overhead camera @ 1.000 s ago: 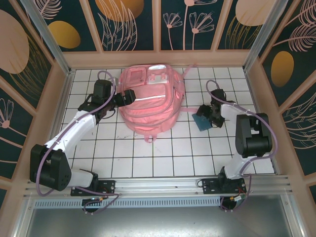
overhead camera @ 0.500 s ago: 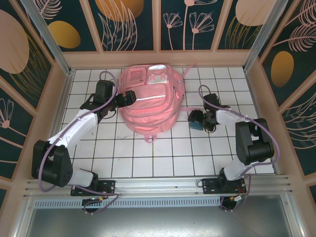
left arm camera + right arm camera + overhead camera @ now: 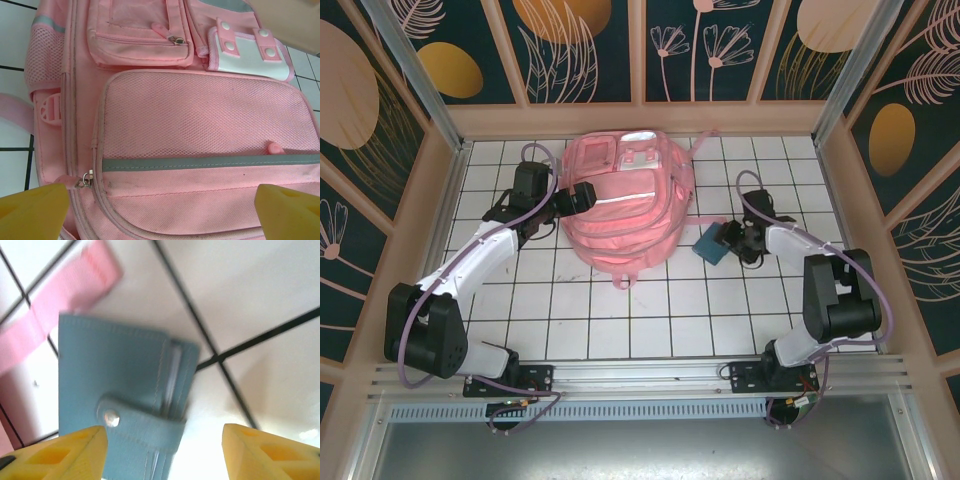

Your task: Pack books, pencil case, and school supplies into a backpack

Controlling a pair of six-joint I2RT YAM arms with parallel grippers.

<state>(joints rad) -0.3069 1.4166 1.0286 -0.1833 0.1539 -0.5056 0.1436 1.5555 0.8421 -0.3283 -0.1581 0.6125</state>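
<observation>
Step in hand, by the look of it: pick up the notebook with the right gripper (image 3: 730, 238). Lying flat on the tiled table (image 3: 650, 310), just beside the backpack (image 3: 625, 205) on its right, near a loose pink strap (image 3: 65, 295). Gripper's fingers (image 3: 55, 450) spread wide, pinching nothing. Notebook off-centre in the wrist view, crowding the left-hand finger, snap flap (image 3: 135, 425) facing up.

Left gripper (image 3: 585, 195) likewise spread and empty, at the backpack's left flank, looking over the mesh pocket (image 3: 200, 115). Zipper pull (image 3: 86, 178) just ahead of one finger. Main compartment apparently zipped shut.

For a clean grab:
- Centre the notebook between the fingers first, square the wrist to its edges, then close across the narrow width.
- Go low enough to get under the edge. Thin and flat, so likely to slide on smooth tile.
- Keep clear of the strap.
- Don't clamp on the flap alone; might pop open.
- Get the zip open with the left meanwhile, otherwise nowhere to put it.
</observation>
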